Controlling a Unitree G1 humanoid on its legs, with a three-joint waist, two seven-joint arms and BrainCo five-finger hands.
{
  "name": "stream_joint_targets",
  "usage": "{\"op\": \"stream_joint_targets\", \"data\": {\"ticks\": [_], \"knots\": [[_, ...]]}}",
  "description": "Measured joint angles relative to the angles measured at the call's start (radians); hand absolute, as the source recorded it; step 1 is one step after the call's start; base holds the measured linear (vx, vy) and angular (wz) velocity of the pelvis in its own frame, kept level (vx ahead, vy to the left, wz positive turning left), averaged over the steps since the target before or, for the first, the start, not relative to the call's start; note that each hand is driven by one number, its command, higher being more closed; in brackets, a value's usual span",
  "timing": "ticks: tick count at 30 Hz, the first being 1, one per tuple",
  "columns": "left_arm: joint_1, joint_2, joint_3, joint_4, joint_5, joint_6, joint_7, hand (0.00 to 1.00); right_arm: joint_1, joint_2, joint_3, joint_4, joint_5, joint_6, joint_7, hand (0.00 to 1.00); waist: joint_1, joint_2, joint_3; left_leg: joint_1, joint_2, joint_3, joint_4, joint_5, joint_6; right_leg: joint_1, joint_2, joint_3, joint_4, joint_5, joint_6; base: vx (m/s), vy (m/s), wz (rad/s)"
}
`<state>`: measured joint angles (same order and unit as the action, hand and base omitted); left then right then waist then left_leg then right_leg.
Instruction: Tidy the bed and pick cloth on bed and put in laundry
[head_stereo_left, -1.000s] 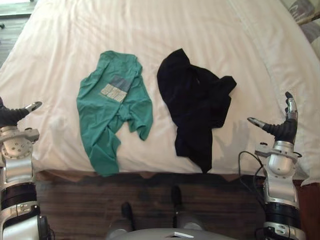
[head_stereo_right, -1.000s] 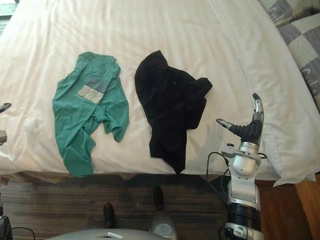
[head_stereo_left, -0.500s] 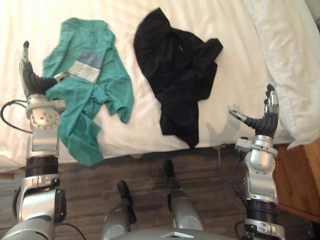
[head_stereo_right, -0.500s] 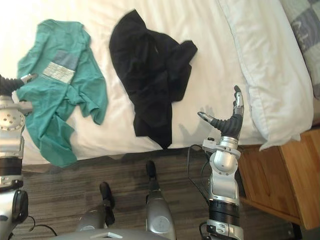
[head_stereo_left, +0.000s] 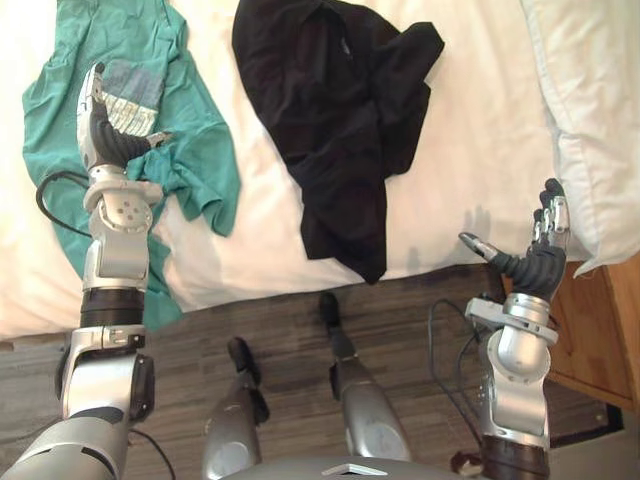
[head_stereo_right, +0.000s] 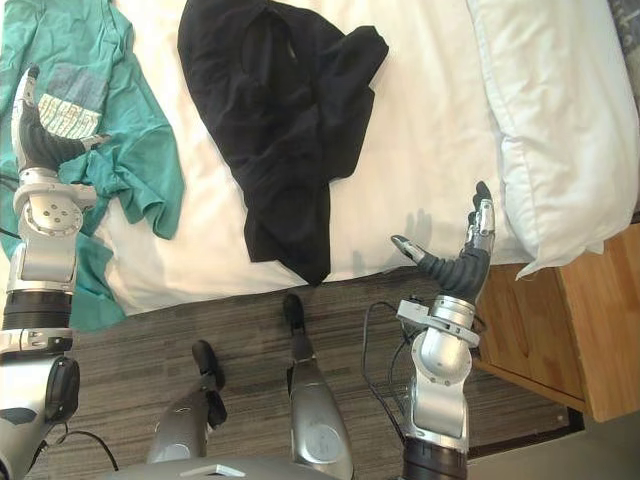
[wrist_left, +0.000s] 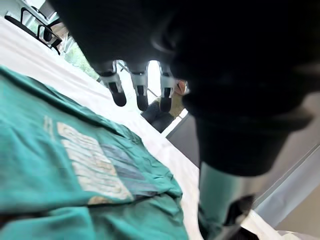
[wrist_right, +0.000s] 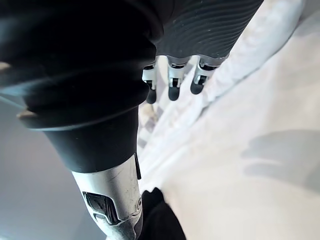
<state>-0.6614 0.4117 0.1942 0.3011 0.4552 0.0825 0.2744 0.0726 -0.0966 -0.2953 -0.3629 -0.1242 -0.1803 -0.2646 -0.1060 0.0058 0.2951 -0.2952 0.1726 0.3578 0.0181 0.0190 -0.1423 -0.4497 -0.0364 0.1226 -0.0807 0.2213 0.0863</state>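
The left hand (head_stereo_left: 105, 138), fingers straight, has moved over the crumpled green T-shirt (head_stereo_left: 200, 150) near the white bed's (head_stereo_left: 470, 120) front edge, so a grasp looks next. The right hand (head_stereo_left: 535, 265) idles open.

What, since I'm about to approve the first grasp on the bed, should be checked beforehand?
1. Left hand open, fingers straight, ready to close: ok.
2. Left hand positioned over the green T-shirt: ok.
3. Green T-shirt lying apart from the black garment, so one can be lifted alone: ok.
4. Right hand open, holding nothing, by the edge of the bed: ok.
5. Part of the green T-shirt hangs over the bed edge and may drag: not ok.
6. Place where the laundry goes is known: cannot tell.
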Motion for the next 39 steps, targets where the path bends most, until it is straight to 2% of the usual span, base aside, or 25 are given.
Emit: {"op": "stream_joint_targets", "data": {"ticks": [3, 8, 9, 12, 17, 23, 26, 28, 29, 31, 33, 34, 36, 39], "knots": [[0.016, -0.001, 0.001, 0.004, 0.019, 0.02, -0.025, 0.0, 0.018, 0.009, 0.0, -0.017, 0.0, 0.0, 0.0, 0.0, 0.004, 0.0, 0.0, -0.008, 0.006, 0.0, 0.007, 0.0, -0.001, -0.003, 0.001, -0.005, 0.0, 0.001, 0.001, 0.0, -0.006, 0.06], [0.018, 0.006, 0.04, 0.035, 0.023, 0.038, -0.082, 0.0, 0.049, 0.01, 0.002, -0.018, 0.0, 0.0, 0.003, 0.0, 0.028, 0.0, 0.0, -0.033, 0.023, 0.002, 0.018, -0.001, -0.003, -0.004, 0.002, -0.036, 0.0, 0.001, 0.001, -0.01, -0.023, 0.16], [0.032, 0.014, 0.056, 0.037, 0.031, 0.045, -0.096, 1.0, 0.05, 0.01, 0.003, -0.018, 0.001, 0.0, 0.004, 0.0, 0.029, 0.001, 0.0, -0.039, 0.029, 0.009, 0.018, 0.001, 0.0, -0.008, 0.002, -0.049, 0.0, 0.001, 0.001, -0.02, -0.029, 0.21], [0.108, 0.017, 0.085, 0.032, 0.041, 0.041, -0.134, 1.0, 0.051, 0.01, 0.012, -0.028, 0.001, 0.001, 0.015, 0.0, 0.043, 0.001, 0.0, -0.039, 0.038, 0.029, 0.021, 0.012, -0.007, -0.013, 0.003, -0.054, 0.0, 0.001, 0.001, 0.01, -0.031, 0.08], [0.249, 0.01, 0.147, -0.04, 0.079, -0.032, -0.196, 1.0, 0.032, 0.004, 0.017, -0.098, 0.002, 0.002, 0.063, 0.0, 0.073, 0.002, -0.001, -0.062, 0.051, 0.031, 0.042, 0.011, -0.007, -0.031, 0.01, -0.055, 0.0, 0.002, -0.001, 0.0, -0.025, -0.02], [0.328, 0.007, 0.181, 0.04, 0.078, -0.137, -0.225, 1.0, -0.04, -0.065, 0.054, -0.097, 0.019, -0.013, 0.092, 0.0, 0.084, 0.016, -0.011, -0.051, 0.064, 0.024, 0.032, 0.006, -0.007, -0.005, 0.018, -0.075, 0.0, 0.002, -0.001, -0.02, -0.037, 0.05], [0.364, 0.008, 0.182, 0.042, 0.078, -0.161, -0.235, 1.0, -0.063, -0.092, 0.063, -0.097, 0.021, -0.031, 0.111, 0.0, 0.096, 0.027, -0.02, -0.048, 0.069, 0.024, 0.011, 0.019, -0.014, -0.009, 0.026, -0.08, 0.0, 0.002, 0.0, -0.01, -0.045, 0.05], [0.381, 0.012, 0.172, 0.024, 0.079, -0.162, -0.237, 1.0, -0.079, -0.117, 0.063, -0.096, 0.021, -0.035, 0.111, 0.0, 0.099, 0.034, -0.026, -0.045, 0.069, 0.023, -0.017, 0.039, -0.019, -0.017, 0.031, -0.084, 0.0, -0.001, 0.001, -0.01, -0.049, 0.04], [0.412, 0.016, 0.155, -0.041, 0.076, -0.153, -0.244, 1.0, -0.092, -0.139, 0.061, -0.095, 0.02, -0.038, 0.11, 0.0, 0.101, 0.034, -0.03, -0.046, 0.068, 0.022, -0.036, 0.056, -0.018, -0.025, 0.032, -0.088, 0.0, -0.003, 0.001, -0.01, -0.056, 0.1], [0.477, 0.017, 0.134, -0.144, 0.022, -0.153, -0.266, 1.0, -0.104, -0.175, 0.054, -0.09, 0.016, -0.041, 0.107, 0.0, 0.1, 0.037, -0.031, -0.044, 0.067, -0.003, -0.05, 0.08, -0.026, -0.028, 0.034, -0.109, 0.0, -0.007, -0.004, 0.01, -0.047, 0.2], [0.592, -0.012, 0.105, -0.285, -0.14, -0.169, -0.299, 1.0, -0.108, -0.218, 0.042, -0.08, -0.005, -0.041, 0.103, 0.0, 0.109, 0.038, -0.032, -0.042, 0.068, -0.037, -0.061, 0.094, -0.03, -0.013, 0.035, -0.138, 0.0, -0.007, -0.005, 0.02, -0.033, 0.32], [0.626, -0.026, 0.097, -0.32, -0.166, -0.171, -0.308, 1.0, -0.114, -0.231, 0.037, -0.069, -0.012, -0.041, 0.102, 0.0, 0.111, 0.038, -0.032, -0.037, 0.067, -0.048, -0.061, 0.095, -0.03, -0.003, 0.035, -0.144, 0.0, -0.007, -0.005, 0.0, -0.002, 0.41], [0.749, -0.084, 0.059, -0.444, -0.326, -0.188, -0.342, 1.0, -0.144, -0.288, 0.031, 0.026, -0.082, -0.039, 0.1, 0.0, 0.116, 0.039, -0.032, -0.015, 0.06, -0.088, -0.062, 0.099, -0.026, 0.04, 0.029, -0.177, 0.0, -0.008, -0.006, -0.01, 0.031, 0.49], [0.834, -0.119, 0.042, -0.531, -0.491, -0.215, -0.355, 1.0, -0.197, -0.36, 0.024, 0.151, -0.163, -0.029, 0.09, 0.0, 0.128, 0.038, -0.033, -0.014, 0.037, -0.12, -0.069, 0.111, -0.015, 0.061, 0.013, -0.194, 0.0, -0.019, -0.017, -0.04, 0.048, 0.45]]}}
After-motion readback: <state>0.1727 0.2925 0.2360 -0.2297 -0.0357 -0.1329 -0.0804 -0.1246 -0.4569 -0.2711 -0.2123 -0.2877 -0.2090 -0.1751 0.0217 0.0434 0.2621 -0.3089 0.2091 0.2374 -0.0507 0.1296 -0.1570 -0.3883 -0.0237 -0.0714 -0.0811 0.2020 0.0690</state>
